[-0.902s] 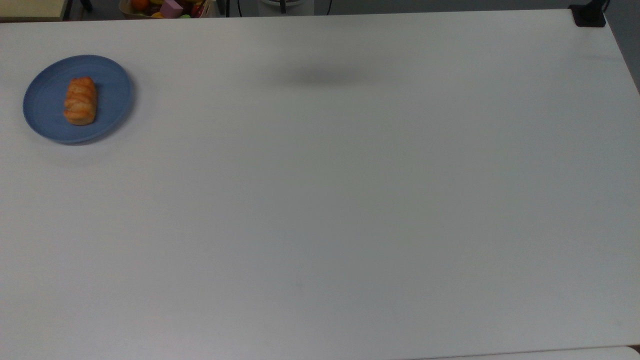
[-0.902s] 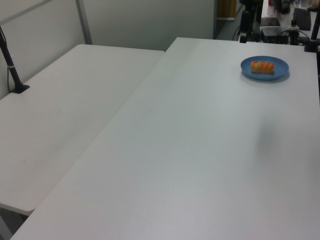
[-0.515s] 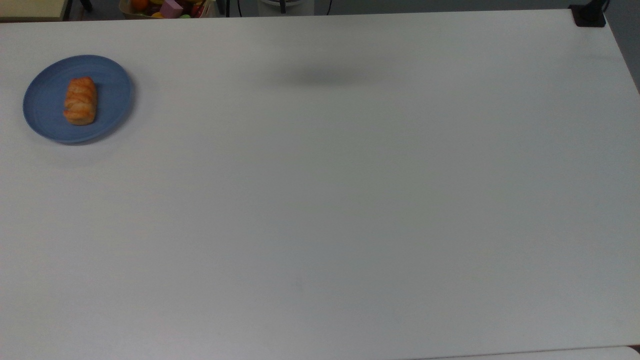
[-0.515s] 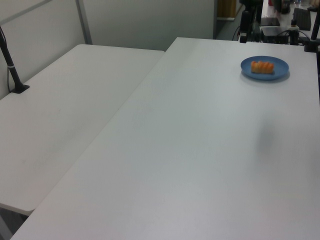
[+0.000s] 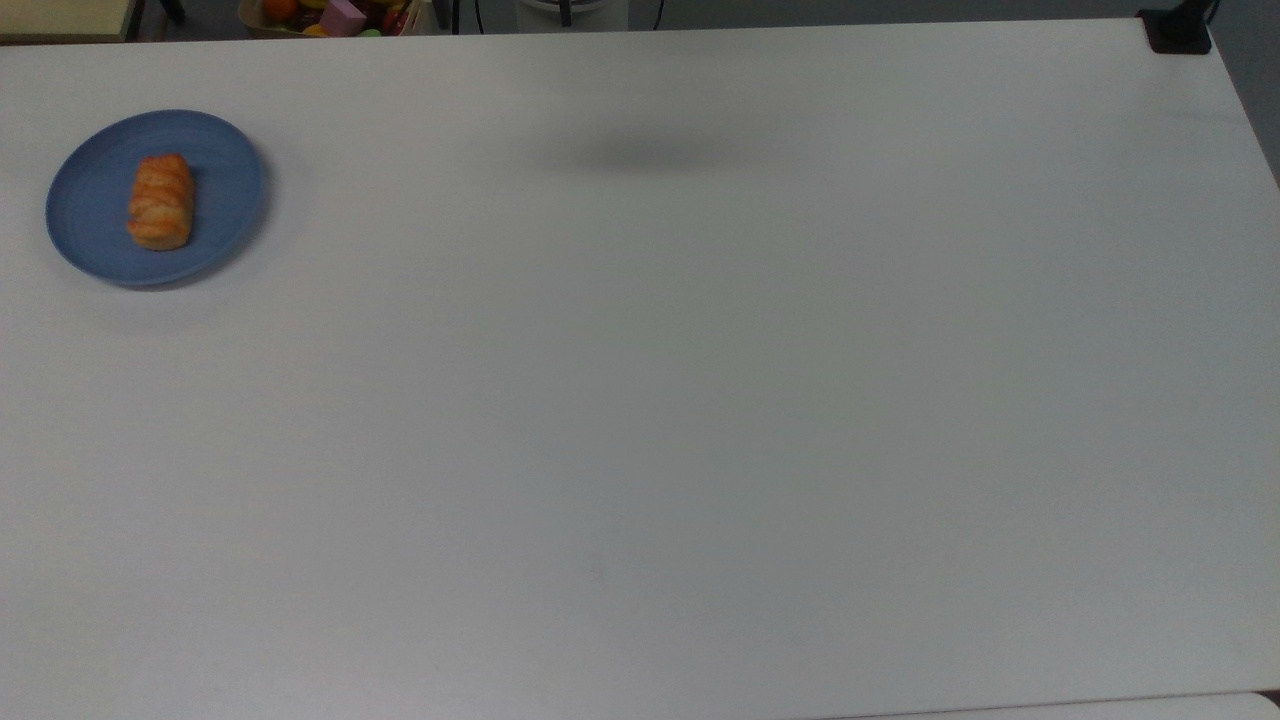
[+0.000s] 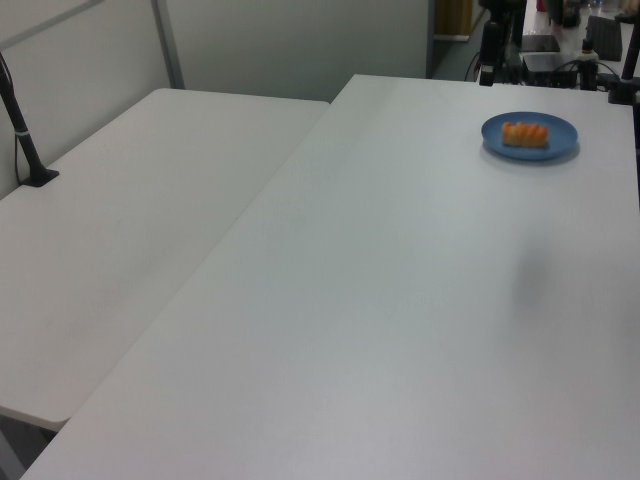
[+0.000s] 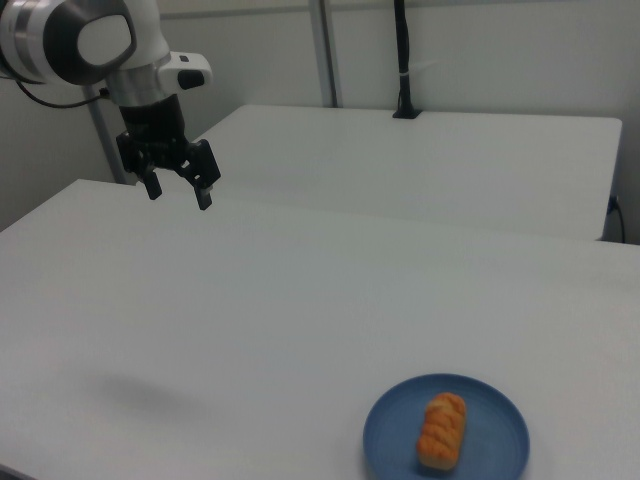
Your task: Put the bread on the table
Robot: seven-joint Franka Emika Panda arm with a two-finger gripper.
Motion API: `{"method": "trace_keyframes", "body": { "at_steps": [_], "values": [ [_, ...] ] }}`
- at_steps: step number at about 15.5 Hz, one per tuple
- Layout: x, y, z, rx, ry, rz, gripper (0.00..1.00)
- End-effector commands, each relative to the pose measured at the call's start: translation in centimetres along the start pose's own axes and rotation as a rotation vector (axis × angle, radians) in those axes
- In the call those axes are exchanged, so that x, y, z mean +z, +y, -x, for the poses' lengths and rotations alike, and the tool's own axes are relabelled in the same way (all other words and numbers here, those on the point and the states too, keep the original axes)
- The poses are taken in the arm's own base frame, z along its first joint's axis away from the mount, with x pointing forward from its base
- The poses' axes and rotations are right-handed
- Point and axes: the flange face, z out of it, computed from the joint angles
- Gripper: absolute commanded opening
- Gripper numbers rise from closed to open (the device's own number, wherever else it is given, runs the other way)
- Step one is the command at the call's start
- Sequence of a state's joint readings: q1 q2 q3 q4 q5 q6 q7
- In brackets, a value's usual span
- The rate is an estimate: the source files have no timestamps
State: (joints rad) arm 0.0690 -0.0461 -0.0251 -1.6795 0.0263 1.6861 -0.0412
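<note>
The bread is lying on a blue plate near the top view's left edge of the white table. The gripper is hanging high above it, fingers spread wide and empty, with a second table adjoining and grey walls behind.

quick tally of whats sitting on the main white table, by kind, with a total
bread: 1, golden-orange, lying on the plate
blue plate: 1, round, near the top view's left edge of the table
total: 2

The gripper hangs above the table with its fingers open, holding nothing.
</note>
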Motion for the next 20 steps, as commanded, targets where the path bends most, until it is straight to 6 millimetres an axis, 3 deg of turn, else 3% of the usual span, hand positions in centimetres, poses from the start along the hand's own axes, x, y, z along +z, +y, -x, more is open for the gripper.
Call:
{"method": "trace_keyframes", "body": {
  "at_steps": [1, 13, 18, 20],
  "values": [
    [0.5, -0.3, -0.1, -0.013, 0.01, 0.003, 1.0],
    [1.1, 0.5, -0.3, -0.032, -0.014, 0.016, 1.0],
    [-0.3, 6.9, -1.2, -0.077, 0.008, 0.033, 1.0],
    [-0.7, 11.4, -1.3, -0.047, 0.018, 0.038, 1.0]
  ]
}}
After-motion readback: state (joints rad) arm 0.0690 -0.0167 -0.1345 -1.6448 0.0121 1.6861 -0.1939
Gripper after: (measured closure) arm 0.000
